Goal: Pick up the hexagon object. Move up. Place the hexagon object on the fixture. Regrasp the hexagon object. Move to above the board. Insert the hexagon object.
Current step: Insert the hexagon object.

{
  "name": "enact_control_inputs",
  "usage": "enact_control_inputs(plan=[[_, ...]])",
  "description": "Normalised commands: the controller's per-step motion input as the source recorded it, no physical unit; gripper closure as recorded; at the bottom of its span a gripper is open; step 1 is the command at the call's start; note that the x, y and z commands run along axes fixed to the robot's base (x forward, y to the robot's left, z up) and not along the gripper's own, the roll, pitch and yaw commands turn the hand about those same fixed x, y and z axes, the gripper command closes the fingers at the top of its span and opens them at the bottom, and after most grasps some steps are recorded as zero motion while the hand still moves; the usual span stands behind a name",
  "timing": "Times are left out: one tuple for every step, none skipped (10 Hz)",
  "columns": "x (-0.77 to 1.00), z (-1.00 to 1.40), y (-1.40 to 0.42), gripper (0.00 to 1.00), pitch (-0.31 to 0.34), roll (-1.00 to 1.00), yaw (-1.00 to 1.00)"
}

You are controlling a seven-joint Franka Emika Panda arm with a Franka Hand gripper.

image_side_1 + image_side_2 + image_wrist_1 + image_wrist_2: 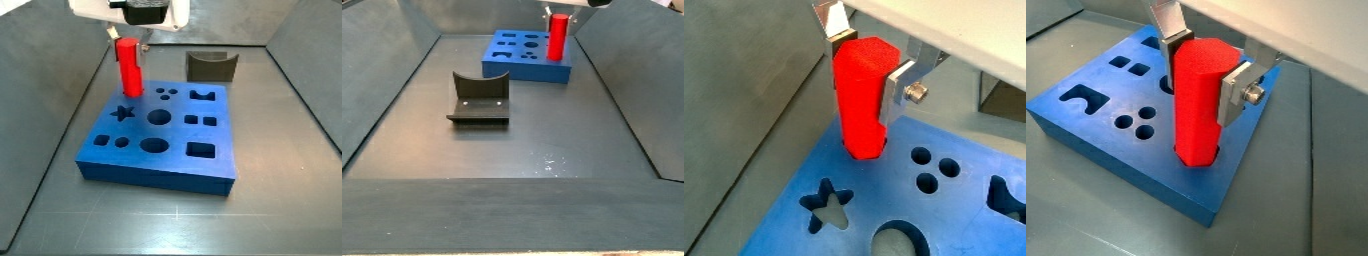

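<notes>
Claw (1207, 62) clamps the upright, bright red hexagon object (1200, 100) at the board's (1106, 125) corner.

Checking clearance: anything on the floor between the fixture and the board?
Nothing. In both side views the grey floor between the fixture and the board is bare. The gripper holds the hexagon object upright at the board's corner.

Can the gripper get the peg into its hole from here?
Probably yes. The gripper holds the peg upright, its lower end already at a corner hole in the board, nothing between them. Whether it is squarely lined up, I cannot tell. The fixture stands apart, behind the board.
</notes>
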Motion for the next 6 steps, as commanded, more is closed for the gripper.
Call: enact_control_inputs(plan=[[0.08, -1.0, 0.24, 1.0, -0.006, 0.0, 0.04], [0.12, -1.0, 0.27, 1.0, 0.0, 0.0, 0.07], [0.13, -1.0, 0.28, 1.0, 0.0, 0.0, 0.06], [0.28, -1.0, 0.21, 1.0, 0.0, 0.0, 0.02], [0.0, 0.0, 0.0, 1.0, 0.0, 0.01, -0.01], [0.0, 0.0, 0.0, 1.0, 0.0, 0.0, 0.0]])
